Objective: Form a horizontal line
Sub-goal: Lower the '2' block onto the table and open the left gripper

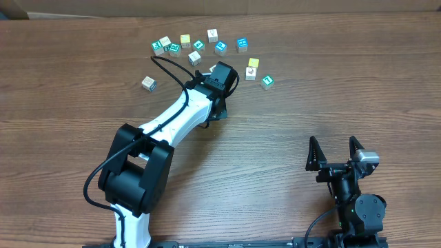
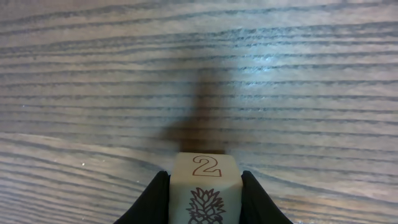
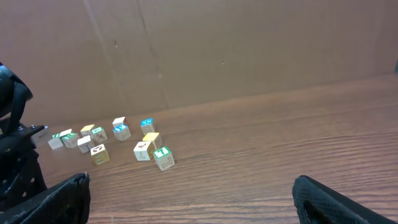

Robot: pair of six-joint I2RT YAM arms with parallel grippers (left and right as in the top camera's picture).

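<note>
Wooden cube (image 2: 205, 194), clamped in left gripper (image 2: 205, 178)

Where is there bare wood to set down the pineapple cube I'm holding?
For the pineapple cube: bare table between the left arm and the right fingers, and everything left of the lone cube. Crowded: the cube cluster along the far edge.

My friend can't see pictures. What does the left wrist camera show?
The left gripper holds a small pale wooden cube between its black fingers at the bottom of the picture. The cube shows an outlined number 2 on top and a pineapple drawing on its near face. Behind it lies only brown wood-grain table with a dark shadow.
</note>
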